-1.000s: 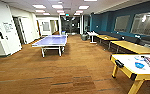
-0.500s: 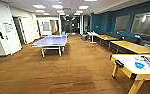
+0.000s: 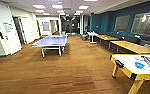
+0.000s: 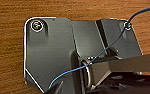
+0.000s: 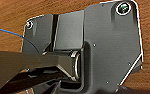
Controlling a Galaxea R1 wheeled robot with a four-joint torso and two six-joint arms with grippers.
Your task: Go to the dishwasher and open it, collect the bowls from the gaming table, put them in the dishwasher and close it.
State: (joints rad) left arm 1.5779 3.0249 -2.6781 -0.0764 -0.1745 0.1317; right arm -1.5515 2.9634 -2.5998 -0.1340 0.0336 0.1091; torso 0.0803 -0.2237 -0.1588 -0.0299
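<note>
Head view: robot is facing a carpeted games room; table-tennis table (image 3: 51, 41) ahead, yellow-framed game table (image 3: 131, 71) at right; no dishwasher recognisable here.
Left wrist view: camera is looking down at the carpet (image 4: 6, 37); claw state cannot be told.
Right wrist view: likewise over carpet; claw state cannot be told.
Step, as judged: standing still, searching for the dishwasher; next move calls for locating it.

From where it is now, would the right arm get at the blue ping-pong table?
Probably not. The ping-pong table stands far across a wide stretch of brown floor, well ahead of the robot.
</note>
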